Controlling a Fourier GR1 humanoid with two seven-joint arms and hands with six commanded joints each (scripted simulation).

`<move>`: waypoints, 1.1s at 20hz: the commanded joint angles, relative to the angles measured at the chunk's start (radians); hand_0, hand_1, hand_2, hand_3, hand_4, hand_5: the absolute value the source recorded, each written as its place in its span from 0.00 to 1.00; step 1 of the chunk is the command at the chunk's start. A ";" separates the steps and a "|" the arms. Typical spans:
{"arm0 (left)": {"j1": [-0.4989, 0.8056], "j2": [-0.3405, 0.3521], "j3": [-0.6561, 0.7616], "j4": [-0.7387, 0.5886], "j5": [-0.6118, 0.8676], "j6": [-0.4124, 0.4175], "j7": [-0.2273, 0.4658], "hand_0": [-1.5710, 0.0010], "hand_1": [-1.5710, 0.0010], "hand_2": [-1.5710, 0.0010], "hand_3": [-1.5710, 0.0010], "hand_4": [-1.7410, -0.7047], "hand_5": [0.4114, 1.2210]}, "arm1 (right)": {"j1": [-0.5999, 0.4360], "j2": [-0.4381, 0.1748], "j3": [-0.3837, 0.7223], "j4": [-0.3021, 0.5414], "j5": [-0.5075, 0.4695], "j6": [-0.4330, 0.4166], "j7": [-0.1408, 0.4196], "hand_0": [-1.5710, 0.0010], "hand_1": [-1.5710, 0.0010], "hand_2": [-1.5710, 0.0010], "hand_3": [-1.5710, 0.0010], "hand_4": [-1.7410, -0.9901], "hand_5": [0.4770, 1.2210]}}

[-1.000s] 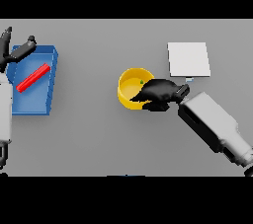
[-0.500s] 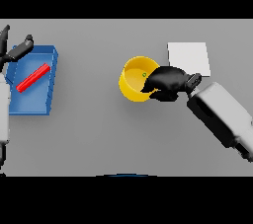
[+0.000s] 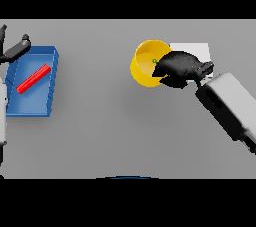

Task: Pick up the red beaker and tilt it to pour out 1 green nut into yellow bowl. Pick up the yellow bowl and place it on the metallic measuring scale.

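Note:
The yellow bowl [image 3: 145,64] is lifted off the table, with a small green nut [image 3: 154,61] inside. My right hand [image 3: 177,67] is shut on the bowl's right rim. The bowl sits just left of the pale square measuring scale [image 3: 193,51], overlapping its left edge. The red beaker [image 3: 33,79] lies on its side in the blue tray [image 3: 30,100] at the left. My left hand [image 3: 15,49] is at the far left above the tray's back corner, fingers straight, holding nothing.
The blue tray takes up the left side of the grey table [image 3: 110,131]. My right forearm [image 3: 230,108] runs from the lower right toward the bowl.
My right hand has carried the yellow bowl up and to the right, toward the scale, and the bowl now overlaps the scale's left edge. The left hand has barely moved.

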 commanded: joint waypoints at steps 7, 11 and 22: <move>-0.011 -0.011 0.001 -0.008 0.003 0.001 0.030 1.00 1.00 1.00 1.00 0.91 0.42 | -0.055 -0.061 -0.033 0.134 0.005 -0.057 -0.019 0.01 0.00 0.00 0.15 0.02 1.00; -0.001 -0.011 0.010 -0.021 0.015 0.000 0.023 1.00 1.00 1.00 1.00 0.90 0.42 | -0.079 -0.060 -0.028 0.194 0.007 -0.081 -0.044 0.00 0.01 0.00 0.15 0.02 1.00; 0.004 -0.024 0.019 -0.054 0.010 -0.010 0.085 1.00 1.00 1.00 1.00 0.86 0.46 | -0.122 -0.055 -0.057 0.497 0.039 -0.187 -0.043 0.08 0.19 0.12 0.01 0.01 1.00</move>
